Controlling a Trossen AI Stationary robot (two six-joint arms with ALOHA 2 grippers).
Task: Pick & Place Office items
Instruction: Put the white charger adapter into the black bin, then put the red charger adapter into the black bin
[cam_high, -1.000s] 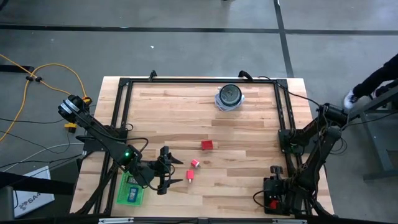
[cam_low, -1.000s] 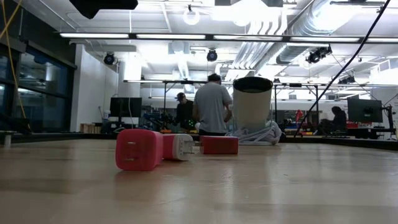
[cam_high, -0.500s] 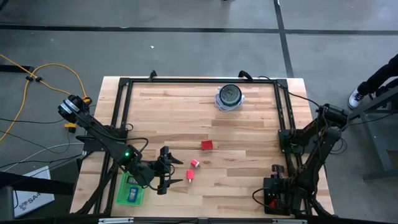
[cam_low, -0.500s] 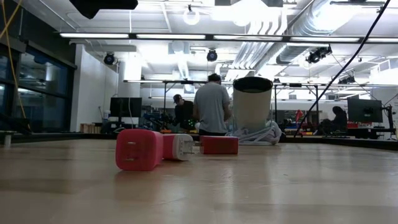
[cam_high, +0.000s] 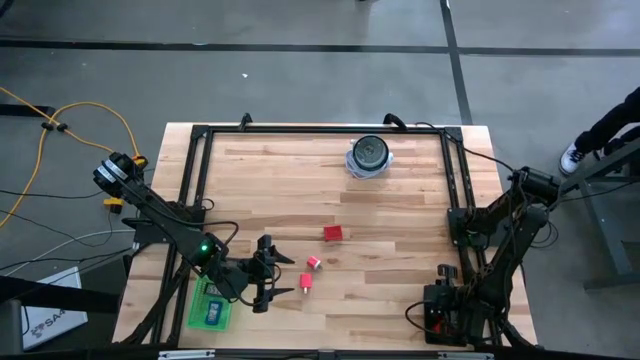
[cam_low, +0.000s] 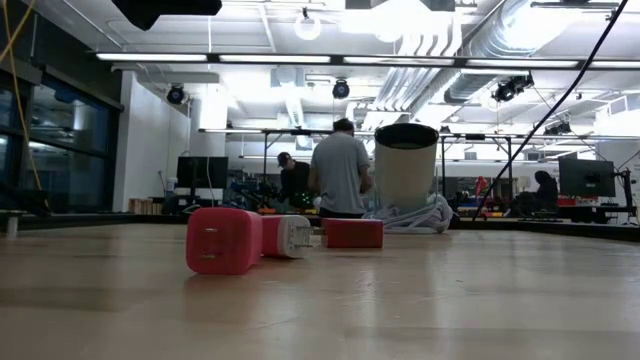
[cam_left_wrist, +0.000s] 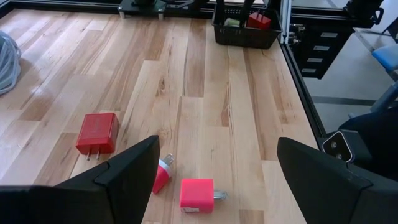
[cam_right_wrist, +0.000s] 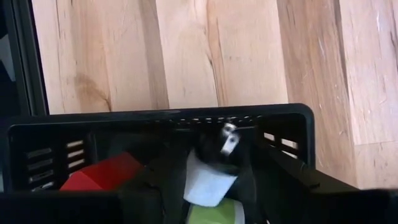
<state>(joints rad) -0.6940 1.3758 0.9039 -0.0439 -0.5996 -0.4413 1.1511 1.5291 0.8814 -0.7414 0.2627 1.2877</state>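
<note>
My left gripper (cam_high: 283, 275) is open and empty near the table's front left, just left of three items lying on the wood. They are a red block with prongs (cam_high: 332, 233) (cam_left_wrist: 97, 132), a small red-and-white plug (cam_high: 313, 262) (cam_left_wrist: 163, 174) and a pink block (cam_high: 305, 283) (cam_left_wrist: 198, 194). The plug and pink block lie between and just ahead of its fingers in the left wrist view. A green tray (cam_high: 199, 312) behind this gripper holds a blue piece (cam_high: 213, 312). My right gripper (cam_high: 440, 312) hangs over a black basket (cam_right_wrist: 155, 121) that holds a red block (cam_right_wrist: 102, 173).
A round blue-white object with a dark top (cam_high: 369, 156) stands at the far middle of the table. A black frame rail (cam_high: 200, 180) runs along the table's left, far and right sides. Bare wood lies between the items and the black basket. People stand in the room beyond.
</note>
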